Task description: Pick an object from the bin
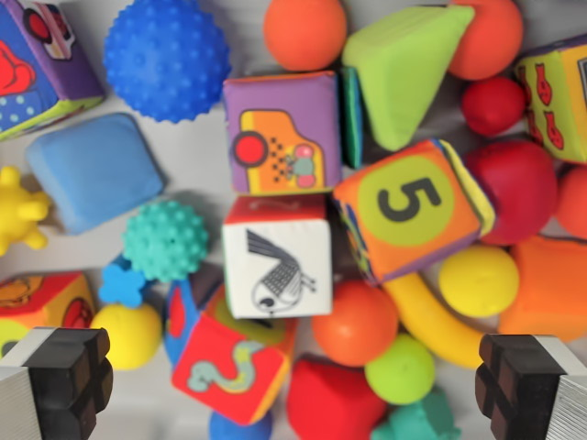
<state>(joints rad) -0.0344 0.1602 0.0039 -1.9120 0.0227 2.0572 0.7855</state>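
I look straight down into a bin full of soft toys. My gripper (293, 385) is open, its black fingertips (73, 376) at the bottom corners of the wrist view, nothing between them. Beneath the gap lie a red cube with a snake (229, 367), an orange ball (354, 323) and a small green ball (400, 369). Just above sits a white cube with a bird picture (277, 257). An orange cube marked 5 (413, 209) and a purple cube with a car (282, 131) lie further up.
Around them: a spiky blue ball (167, 59), blue cushion (95, 170), teal bumpy ball (165, 240), green wedge (404, 64), yellow banana shape (429, 321), yellow ball (478, 280), red balls (515, 183) and the grey bin floor (206, 174).
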